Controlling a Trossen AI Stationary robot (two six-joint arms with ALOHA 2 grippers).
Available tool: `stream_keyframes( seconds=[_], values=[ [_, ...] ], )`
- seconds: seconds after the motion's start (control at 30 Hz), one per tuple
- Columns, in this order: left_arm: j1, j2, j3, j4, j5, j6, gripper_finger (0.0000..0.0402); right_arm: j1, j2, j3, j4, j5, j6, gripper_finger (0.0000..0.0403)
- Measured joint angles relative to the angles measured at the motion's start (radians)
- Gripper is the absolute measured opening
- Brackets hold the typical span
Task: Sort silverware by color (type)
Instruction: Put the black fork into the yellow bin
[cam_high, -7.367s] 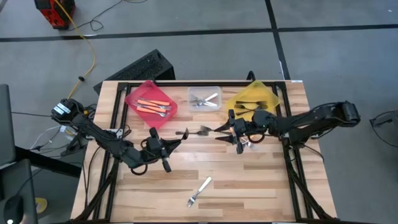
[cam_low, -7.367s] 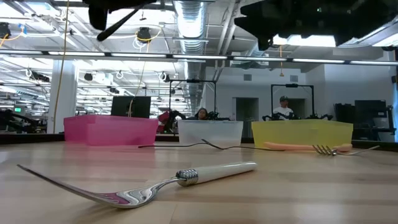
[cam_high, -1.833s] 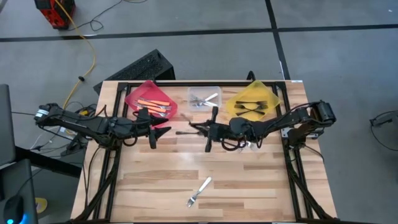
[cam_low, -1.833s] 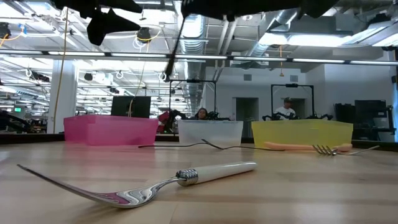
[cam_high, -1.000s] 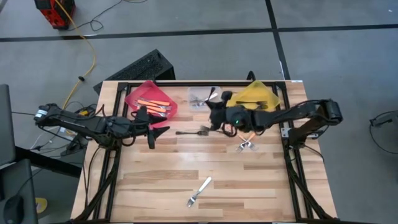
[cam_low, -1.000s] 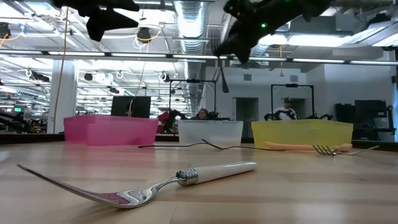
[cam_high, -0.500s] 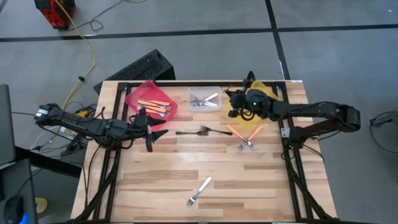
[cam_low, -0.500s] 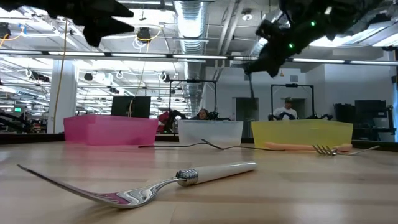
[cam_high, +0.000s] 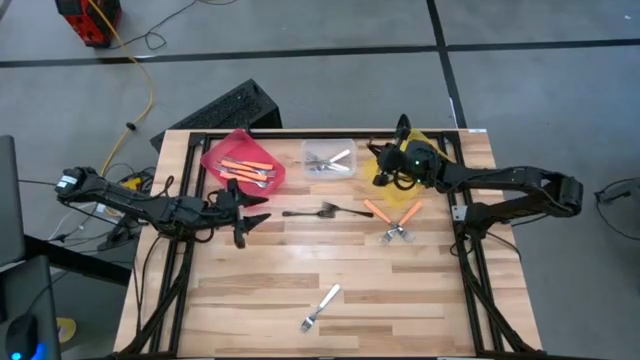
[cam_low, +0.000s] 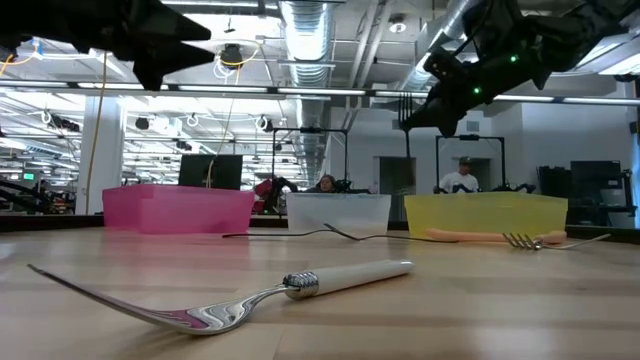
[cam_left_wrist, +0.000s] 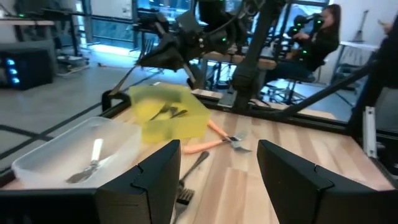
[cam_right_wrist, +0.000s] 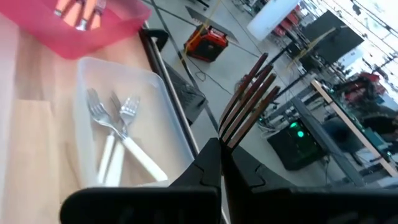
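Currently right gripper (cam_high: 383, 168) pinches a dark fork (cam_right_wrist: 249, 99) above the yellow bin (cam_high: 432, 148). Left gripper (cam_high: 250, 212) idle, fingers apart, beside red bin (cam_high: 228, 150).

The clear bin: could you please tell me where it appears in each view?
High view: the clear bin sits at the table's far edge, middle of three bins.
Low view: centre background.
Left wrist view: lower left.
Right wrist view: centre left.
Landmark: the pink bin beside it shows in the high, low and right wrist views; the left wrist view shows the yellow bin instead.
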Motion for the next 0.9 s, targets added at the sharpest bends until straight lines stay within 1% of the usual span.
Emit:
stream_keyframes(
  seconds=[0.13, 0.33, 0.47, 0.63, 0.9],
  values=[
    [0.0, 0.0, -0.024, 0.003, -0.04, -0.038, 0.0199, -0.005, 0.0, 0.0, 0.006, -0.002, -0.008, 0.0025],
    [0.0, 0.0, -0.024, 0.021, -0.065, -0.059, 0.0199, -0.009, 0.0, 0.0, 0.034, -0.002, -0.004, 0.0023],
    [0.0, 0.0, -0.024, 0.007, -0.107, -0.104, 0.0199, -0.01, 0.0, 0.0, 0.045, -0.002, -0.003, 0.0023],
    [0.001, 0.01, -0.024, 0.004, -0.111, -0.12, 0.0199, -0.01, 0.001, 0.0, 0.045, -0.002, 0.001, 0.0025],
    [-0.001, 0.05, -0.023, 0.004, -0.11, -0.188, 0.0199, -0.01, 0.001, 0.0, 0.051, -0.002, 0.019, 0.0025]
  ],
)
